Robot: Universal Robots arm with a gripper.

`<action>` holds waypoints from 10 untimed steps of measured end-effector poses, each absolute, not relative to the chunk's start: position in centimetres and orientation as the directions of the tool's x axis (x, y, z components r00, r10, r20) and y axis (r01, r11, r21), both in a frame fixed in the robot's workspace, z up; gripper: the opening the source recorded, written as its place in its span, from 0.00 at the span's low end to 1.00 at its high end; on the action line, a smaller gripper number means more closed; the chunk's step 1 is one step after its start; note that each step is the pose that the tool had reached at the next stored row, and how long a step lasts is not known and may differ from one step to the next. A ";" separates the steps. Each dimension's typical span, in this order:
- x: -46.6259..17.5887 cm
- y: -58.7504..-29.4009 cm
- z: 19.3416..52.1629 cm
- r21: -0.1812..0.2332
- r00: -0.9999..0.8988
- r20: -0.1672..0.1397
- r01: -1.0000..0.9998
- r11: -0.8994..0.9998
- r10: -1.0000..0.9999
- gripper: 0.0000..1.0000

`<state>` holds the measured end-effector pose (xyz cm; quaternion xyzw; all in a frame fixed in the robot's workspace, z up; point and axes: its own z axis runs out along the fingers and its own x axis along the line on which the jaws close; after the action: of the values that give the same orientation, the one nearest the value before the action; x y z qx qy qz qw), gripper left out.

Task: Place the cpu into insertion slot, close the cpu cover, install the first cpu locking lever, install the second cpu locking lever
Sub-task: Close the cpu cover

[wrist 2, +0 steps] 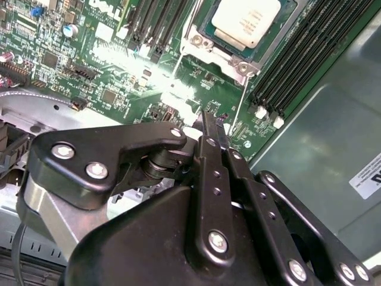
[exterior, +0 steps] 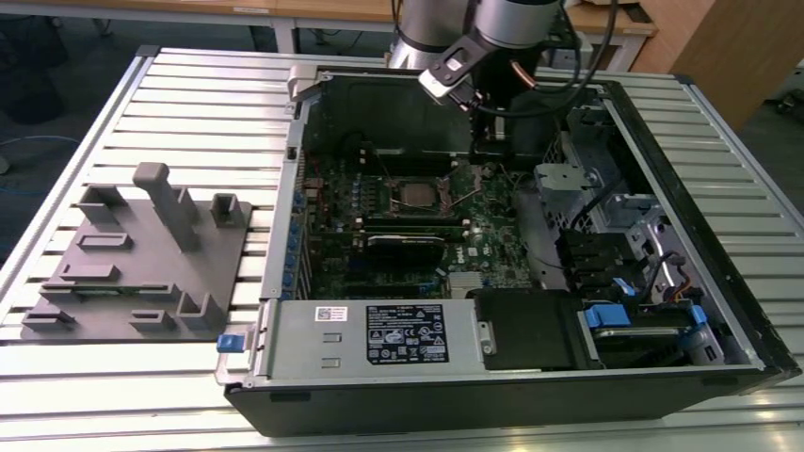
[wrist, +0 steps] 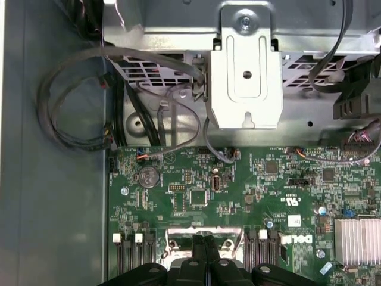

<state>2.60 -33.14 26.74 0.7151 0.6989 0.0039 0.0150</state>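
cpu [wrist 2: 247, 18] sits in the insertion slot [exterior: 413, 179], cpu cover [wrist 2: 221, 52] looks down over it. toward the exterior view's right, my gripper [wrist 2: 212, 122] is pinched closed on nothing, tips beside a loose locking lever [wrist 2: 240, 104]. first-lever step i reckon; needs a steady push to latch.

Cramped going inside the open case [exterior: 503, 407]

Its walls are hemming in the board [exterior: 492, 247]. The drive cage [exterior: 566, 179] and looping cables [wrist: 71, 122] are crowding the exterior view's right, and the power supply [exterior: 301, 344] is blocking the near end. The arm [exterior: 503, 28] is coming in from above at the far wall. Straight down over the socket [exterior: 415, 193], the way is lying open.
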 end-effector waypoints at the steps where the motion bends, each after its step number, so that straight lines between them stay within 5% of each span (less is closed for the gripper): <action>1: 2.7 -33.1 26.7 0.027 0.023 -0.015 0.999 -0.023 1.000 0.10; 10: 4.1 -33.1 26.6 0.027 0.023 -0.015 0.999 -0.023 1.000 0.10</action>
<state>4.11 -33.06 26.55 0.7151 0.6988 0.0038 0.0150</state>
